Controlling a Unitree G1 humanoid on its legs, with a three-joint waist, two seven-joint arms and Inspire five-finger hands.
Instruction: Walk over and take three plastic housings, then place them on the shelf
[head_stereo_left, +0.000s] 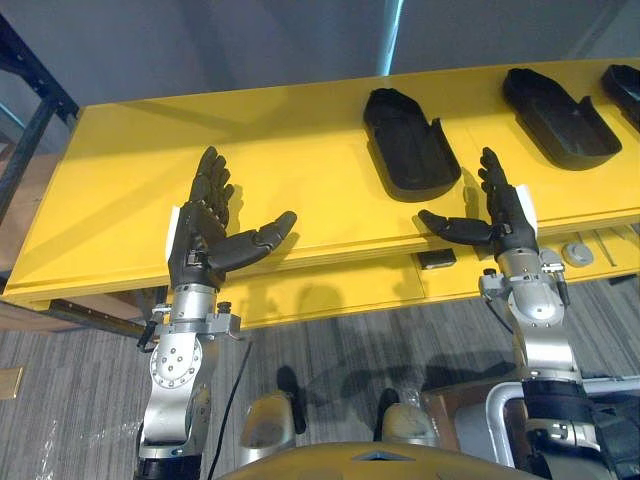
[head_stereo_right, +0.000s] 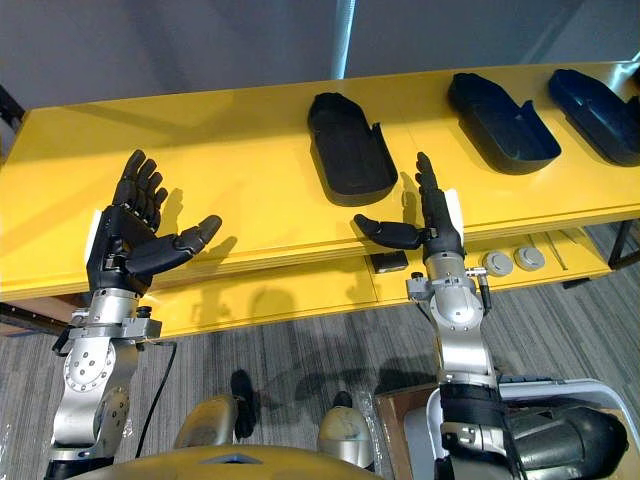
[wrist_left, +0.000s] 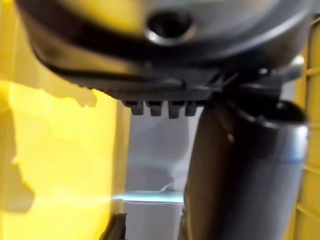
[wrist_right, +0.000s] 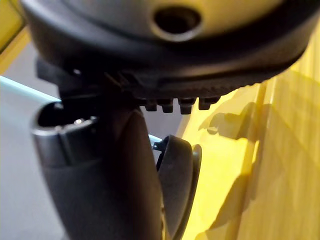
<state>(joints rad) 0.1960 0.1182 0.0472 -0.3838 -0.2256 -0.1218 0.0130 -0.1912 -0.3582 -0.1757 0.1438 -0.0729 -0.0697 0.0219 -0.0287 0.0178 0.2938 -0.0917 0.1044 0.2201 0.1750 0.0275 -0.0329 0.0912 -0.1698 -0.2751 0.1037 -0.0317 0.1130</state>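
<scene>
Three black plastic housings lie on the yellow table (head_stereo_left: 280, 150). The nearest housing (head_stereo_left: 408, 142) lies in the middle, a second housing (head_stereo_left: 558, 116) further right, and a third housing (head_stereo_left: 625, 92) at the right edge. My left hand (head_stereo_left: 205, 235) is raised over the table's front left part, open, fingers straight, thumb out, holding nothing. My right hand (head_stereo_left: 503, 217) is raised at the front edge, just right of and in front of the nearest housing, open and empty. In the right wrist view the housing (wrist_right: 177, 185) shows past my thumb.
A lower yellow ledge (head_stereo_right: 300, 285) under the table's front edge carries a small black block (head_stereo_right: 389, 262) and two grey round discs (head_stereo_right: 512, 261). A dark metal frame (head_stereo_left: 30, 110) stands at the table's left end. Grey carpet floor (head_stereo_left: 350, 340) lies before the table.
</scene>
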